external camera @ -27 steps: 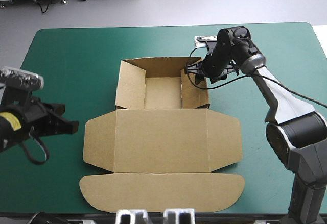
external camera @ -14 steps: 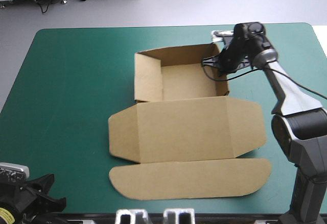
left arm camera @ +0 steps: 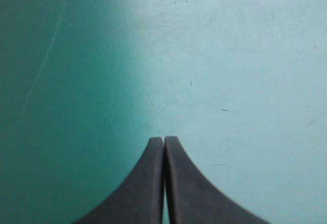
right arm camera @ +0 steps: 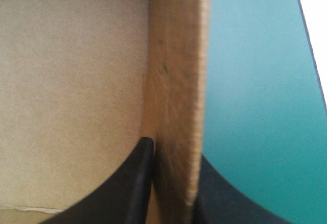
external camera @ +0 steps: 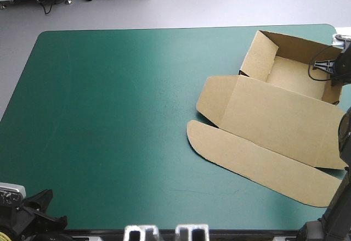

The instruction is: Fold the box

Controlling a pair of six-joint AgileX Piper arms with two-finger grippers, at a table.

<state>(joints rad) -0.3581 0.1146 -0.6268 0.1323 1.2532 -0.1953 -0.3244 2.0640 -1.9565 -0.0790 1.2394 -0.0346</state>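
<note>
- The left gripper (external camera: 34, 219) sits low at the near left corner of the table, and only its end shows in the high view.
- In the left wrist view the left gripper (left arm camera: 164, 141) points at bare teal-green cover (left arm camera: 230, 55). Its two black fingers are pressed together in one point, with nothing between them.
- The left and middle of the teal-green cover (external camera: 120, 109) are wide and bare, from the near edge to the far edge.
- The brown box (external camera: 274, 115) lies at the far right of the table, turned askew to the table's edges.
- Its open tray (external camera: 290, 73) has raised walls and sits close to the far right corner.
- The lid (external camera: 258, 161) lies flat on the cover, with its rounded flap toward the near side. Its end reaches close to the right edge.
- The right gripper (external camera: 328, 65) comes in from the right edge at the tray's right wall.
- In the right wrist view the right gripper (right arm camera: 173, 152) is opening around that upright wall (right arm camera: 176, 71), one black finger inside the tray and one outside.
</note>
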